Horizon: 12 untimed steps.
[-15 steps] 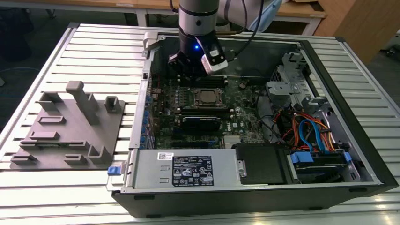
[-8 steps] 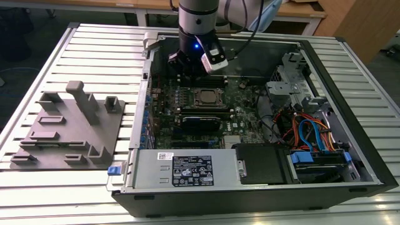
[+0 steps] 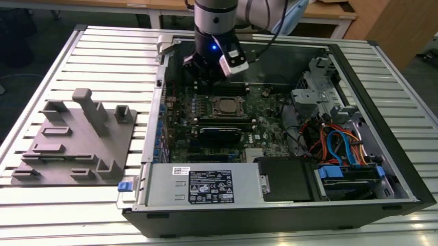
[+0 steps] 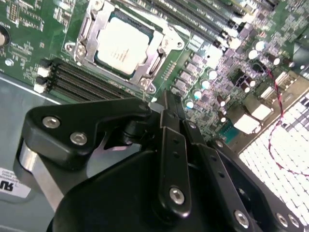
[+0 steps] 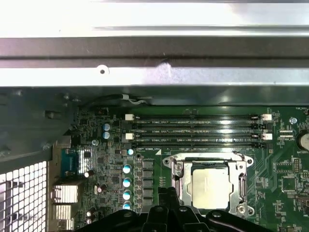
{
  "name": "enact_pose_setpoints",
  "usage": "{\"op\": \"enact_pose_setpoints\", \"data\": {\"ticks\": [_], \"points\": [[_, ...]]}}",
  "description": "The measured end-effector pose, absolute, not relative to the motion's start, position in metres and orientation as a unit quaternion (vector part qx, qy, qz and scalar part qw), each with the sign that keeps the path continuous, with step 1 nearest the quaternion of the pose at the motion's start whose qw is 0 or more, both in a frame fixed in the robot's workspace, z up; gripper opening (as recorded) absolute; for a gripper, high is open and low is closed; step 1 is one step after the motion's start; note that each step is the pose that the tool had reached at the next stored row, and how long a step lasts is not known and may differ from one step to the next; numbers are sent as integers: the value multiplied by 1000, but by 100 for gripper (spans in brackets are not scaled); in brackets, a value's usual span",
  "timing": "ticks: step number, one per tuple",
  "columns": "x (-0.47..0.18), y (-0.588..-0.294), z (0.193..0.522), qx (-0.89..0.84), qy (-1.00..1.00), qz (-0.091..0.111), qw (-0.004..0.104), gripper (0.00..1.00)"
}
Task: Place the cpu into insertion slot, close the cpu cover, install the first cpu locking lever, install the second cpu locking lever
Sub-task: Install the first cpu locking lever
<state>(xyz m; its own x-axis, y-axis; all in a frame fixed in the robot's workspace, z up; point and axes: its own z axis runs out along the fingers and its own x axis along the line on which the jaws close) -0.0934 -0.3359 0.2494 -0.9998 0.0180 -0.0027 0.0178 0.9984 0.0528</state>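
**Socket region.** I am seeing the cpu (image 3: pixel 224 106) sitting in the insertion slot (image 4: pixel 143 83), just above the middle of the exterior view, its dull silver top showing through the window of the cpu cover (image 4: pixel 155 57). I am judging it light, rigid and fragile underneath, best gripped by opposite edges. The gripper (image 3: pixel 204 72) is hovering higher in that frame, its fingers (image 4: pixel 166 111) seemingly pressing together, holding nothing.

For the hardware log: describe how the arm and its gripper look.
The arm is a silver-grey tube ending in a black wrist with a small blue light. A white boxy module is mounted beside the wrist, and a thin dark cable loops upward from there. In the second wrist view the gripper is made of black linkage bars joined by silver screws.
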Motion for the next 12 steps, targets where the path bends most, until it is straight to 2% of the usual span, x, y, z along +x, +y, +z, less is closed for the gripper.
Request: {"op": "enact_pose_setpoints", "data": {"ticks": [12], "points": [[-96, -319, 249, 7, 1000, 27, 2, 10]]}}
